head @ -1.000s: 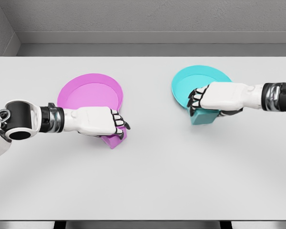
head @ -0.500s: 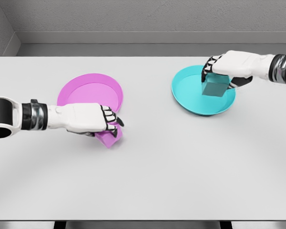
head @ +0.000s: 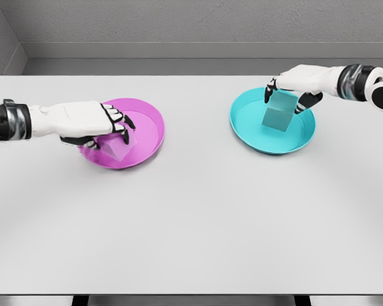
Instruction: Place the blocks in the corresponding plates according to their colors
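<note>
The pink plate (head: 150, 116) lies left of the table's middle. Over its near part my left hand (head: 110, 136) is shut on the pink block (head: 119, 149), fingers on one side and thumb on the other. The block sits low in the plate; I cannot tell whether it touches the bottom. At the right is the teal plate (head: 250, 135). Inside it the teal block (head: 277, 116) is tilted, with my right hand (head: 285, 99) curled around its upper edge from above.
The plates lie on a white table (head: 198, 217), with a grey wall behind its far edge. No other objects are in view.
The left hand lifted the pink block from the table in front of the plate and carried it over the pink plate. The right hand lowered the teal block deeper into the teal plate, tilting it.
</note>
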You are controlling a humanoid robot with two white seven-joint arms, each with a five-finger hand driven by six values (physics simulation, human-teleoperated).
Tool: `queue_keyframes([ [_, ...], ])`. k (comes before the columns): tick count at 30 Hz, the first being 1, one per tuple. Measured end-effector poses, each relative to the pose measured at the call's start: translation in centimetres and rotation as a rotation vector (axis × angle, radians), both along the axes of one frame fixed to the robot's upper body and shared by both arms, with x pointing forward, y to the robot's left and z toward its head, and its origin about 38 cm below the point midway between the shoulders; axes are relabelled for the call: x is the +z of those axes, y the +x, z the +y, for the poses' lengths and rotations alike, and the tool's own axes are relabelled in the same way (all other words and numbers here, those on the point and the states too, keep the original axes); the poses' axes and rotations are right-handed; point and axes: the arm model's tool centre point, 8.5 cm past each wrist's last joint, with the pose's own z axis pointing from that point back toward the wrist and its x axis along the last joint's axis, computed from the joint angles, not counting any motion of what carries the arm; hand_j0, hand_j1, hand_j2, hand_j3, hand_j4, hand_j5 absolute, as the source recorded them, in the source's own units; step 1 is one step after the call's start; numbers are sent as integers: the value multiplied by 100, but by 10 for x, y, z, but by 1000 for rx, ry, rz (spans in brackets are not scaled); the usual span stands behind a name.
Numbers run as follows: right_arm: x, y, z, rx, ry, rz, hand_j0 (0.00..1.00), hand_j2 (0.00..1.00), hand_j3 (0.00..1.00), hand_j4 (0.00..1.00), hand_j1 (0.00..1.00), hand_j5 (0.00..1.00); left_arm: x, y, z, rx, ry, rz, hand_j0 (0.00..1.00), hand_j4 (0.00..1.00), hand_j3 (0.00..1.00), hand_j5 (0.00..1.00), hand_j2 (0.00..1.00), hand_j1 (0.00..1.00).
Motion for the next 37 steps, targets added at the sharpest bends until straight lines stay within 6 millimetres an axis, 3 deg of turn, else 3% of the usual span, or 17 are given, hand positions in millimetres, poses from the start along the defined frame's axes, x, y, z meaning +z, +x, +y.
queue_keyframes([
  [5, -1, 5, -1, -45, -1, 3, 64, 64, 64, 64, 64, 64, -16, 30, -11, 52, -2, 11, 48, 48, 48, 48, 48, 48],
  [7, -1, 7, -1, -66, 2, 4, 100, 100, 100, 100, 100, 100, -18, 40, -15, 67, 2, 11, 51, 51, 51, 51, 51, 51],
  [8, -2, 7, -2, -78, 3, 7, 100, 100, 100, 100, 100, 100, -22, 44, -16, 74, 8, 16, 55, 55, 55, 55, 55, 55],
  [9, -2, 7, -1, -85, 4, 7, 100, 100, 100, 100, 100, 100, -26, 46, -17, 81, 10, 22, 67, 67, 67, 67, 67, 67],
  [11, -2, 8, -1, -93, 5, 7, 100, 100, 100, 100, 100, 100, -29, 49, -18, 90, 13, 27, 100, 100, 100, 100, 100, 100],
  [19, 11, 5, -9, -99, 18, -20, 100, 100, 100, 100, 100, 100, -22, 45, -15, 80, 14, 10, 100, 100, 100, 100, 100, 100],
  [23, 39, -6, -28, -103, 36, -85, 100, 100, 100, 100, 100, 100, -3, 33, 11, 97, 4, -11, 100, 100, 100, 100, 100, 100],
  [25, 23, -23, -38, -79, 41, -64, 100, 100, 100, 100, 100, 100, 7, 28, 25, 112, -3, -17, 100, 100, 100, 100, 100, 100],
  [26, 19, -32, -43, -62, 44, -61, 100, 100, 100, 100, 100, 100, 1, 21, 32, 119, -4, 6, 100, 100, 100, 100, 100, 100],
  [30, 24, -63, -44, 40, 26, -87, 100, 100, 100, 100, 100, 100, 6, 5, 57, 144, 1, 22, 100, 100, 100, 100, 100, 100],
  [33, 31, -74, -36, 98, 18, -107, 100, 100, 100, 100, 100, 100, -4, -7, 76, 179, 8, 51, 100, 100, 100, 100, 100, 100],
  [34, 33, -76, -35, 108, 16, -113, 100, 100, 100, 100, 100, 100, 1, -7, 80, 189, 8, 42, 100, 100, 100, 100, 100, 100],
  [37, 22, -87, -38, 124, 5, -88, 100, 100, 100, 100, 100, 100, 9, -7, 89, 207, 8, 25, 100, 100, 100, 100, 100, 100],
])
